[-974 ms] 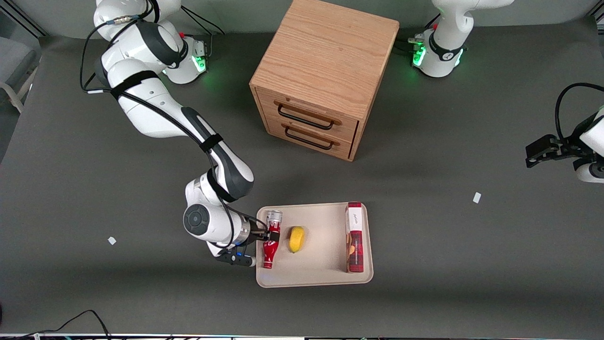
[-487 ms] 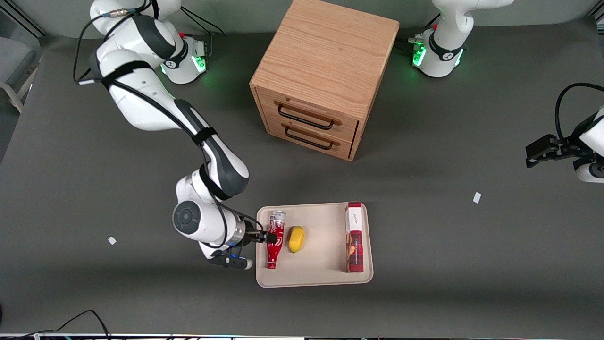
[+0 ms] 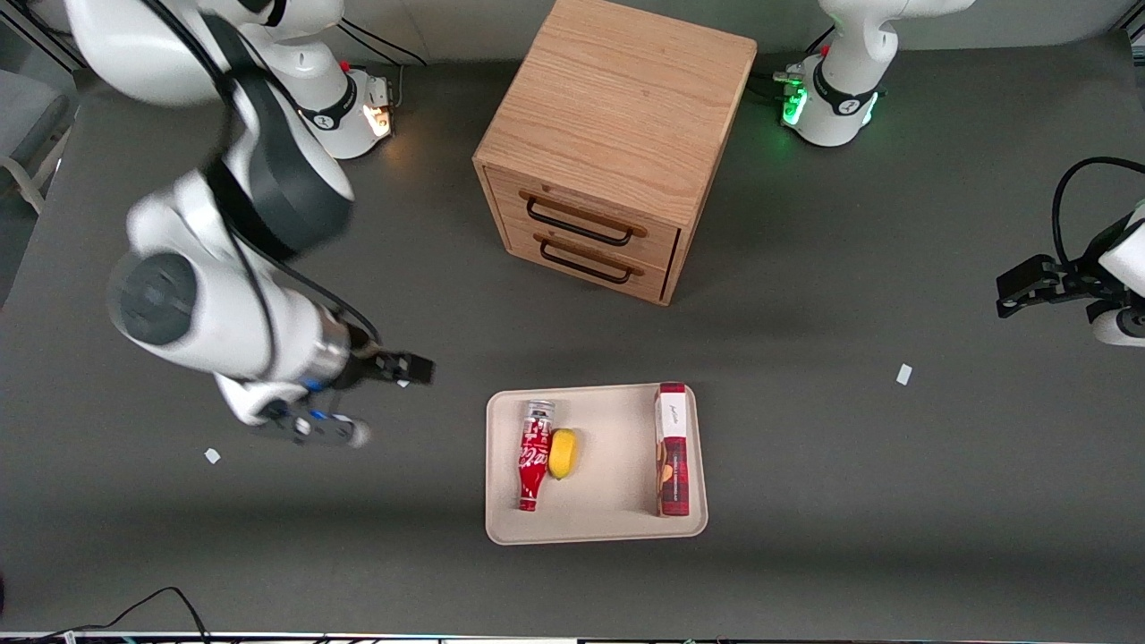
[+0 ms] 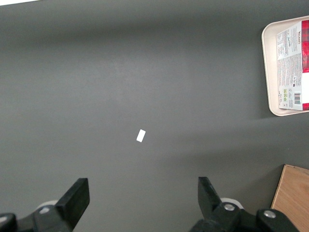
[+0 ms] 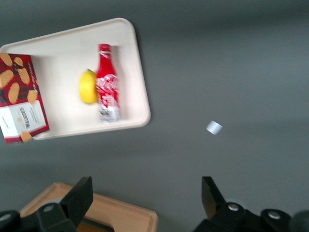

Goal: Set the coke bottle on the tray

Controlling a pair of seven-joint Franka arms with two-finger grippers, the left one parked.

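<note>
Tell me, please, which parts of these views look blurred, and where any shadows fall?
Front view: the working arm and its tool are motion-smeared; coke bottle, tray and wooden drawer cabinet are sharp, the cabinet casting a soft shadow. Right wrist view: slightly soft overall, the open tool away from the tray.

dark grey matte table (image 3: pixel 805 465); oak two-drawer cabinet (image 3: pixel 608 152) with black handles farther from camera, mid-table; small white paper scraps (image 3: pixel 904 374) on the mat.
</note>
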